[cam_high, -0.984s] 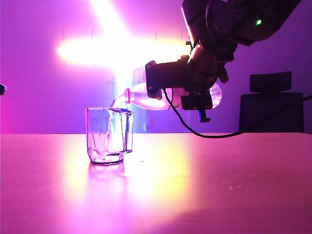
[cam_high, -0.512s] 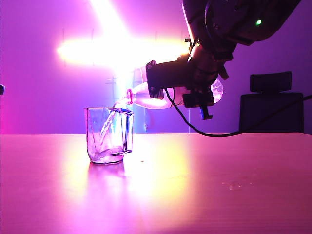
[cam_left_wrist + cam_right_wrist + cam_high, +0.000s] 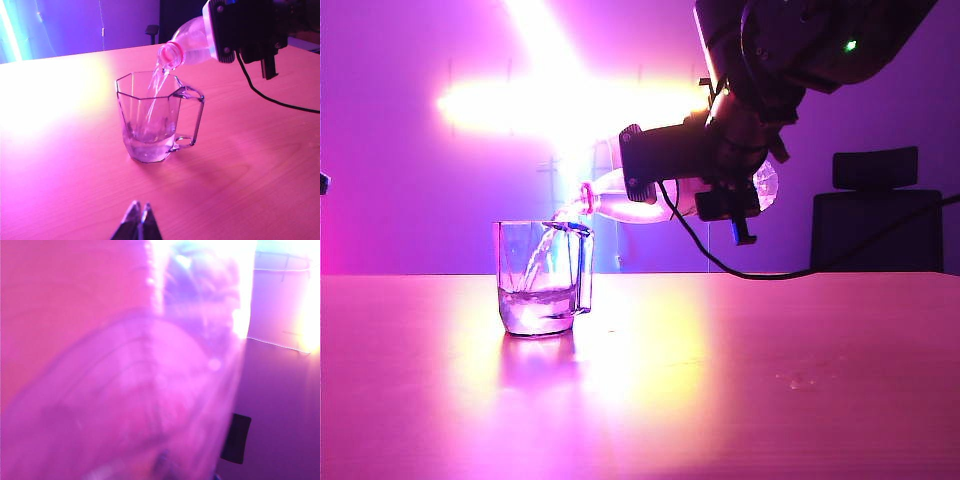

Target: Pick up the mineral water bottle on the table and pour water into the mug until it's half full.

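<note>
My right gripper [image 3: 705, 185] had its jaws clamped around the mineral water bottle [image 3: 620, 203], which I held tipped nearly level, its open mouth just above the rim of the mug [image 3: 545, 278] so the stream would fall inside. The water [image 3: 156, 90] ran in a thin stream into the mug, which stood upright on the worktop [image 3: 720, 380] with its handle turned toward the bottle. By my judgement the mug was about a quarter full, so the pour had some way to go. My left gripper [image 3: 138, 222] hung back above the worktop, jaws pressed together and empty, clear of the pour.
</note>
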Controlling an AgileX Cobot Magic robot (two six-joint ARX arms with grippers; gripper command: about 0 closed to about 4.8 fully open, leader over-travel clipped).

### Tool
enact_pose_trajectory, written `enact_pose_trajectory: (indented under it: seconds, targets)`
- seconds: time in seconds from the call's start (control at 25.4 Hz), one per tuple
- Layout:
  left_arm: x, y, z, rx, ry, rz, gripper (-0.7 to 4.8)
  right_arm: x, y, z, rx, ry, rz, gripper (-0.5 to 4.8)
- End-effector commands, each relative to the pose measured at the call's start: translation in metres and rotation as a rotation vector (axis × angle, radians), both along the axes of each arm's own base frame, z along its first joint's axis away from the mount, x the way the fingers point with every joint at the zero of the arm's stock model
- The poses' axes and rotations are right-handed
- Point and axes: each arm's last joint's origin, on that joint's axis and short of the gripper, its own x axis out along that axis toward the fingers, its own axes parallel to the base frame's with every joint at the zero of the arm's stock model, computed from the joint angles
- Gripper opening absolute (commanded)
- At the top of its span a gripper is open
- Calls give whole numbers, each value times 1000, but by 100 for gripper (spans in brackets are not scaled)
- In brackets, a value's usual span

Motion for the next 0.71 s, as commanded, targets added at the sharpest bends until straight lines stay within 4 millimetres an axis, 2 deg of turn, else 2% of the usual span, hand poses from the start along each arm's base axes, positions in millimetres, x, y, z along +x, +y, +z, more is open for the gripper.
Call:
enact_pose_trajectory:
  seconds: [0.04, 0.47, 0.71]
  targets:
    - [0, 0, 3, -12, -13, 0, -2, 1, 2, 12, 47, -65, -4, 228]
    - [0, 0, 3, -12, -13, 0, -2, -1, 4, 12, 50, -62, 2, 228]
    - [0, 0, 3, -12, -13, -1, -2, -7, 12, 8, 127, -18, -12, 219]
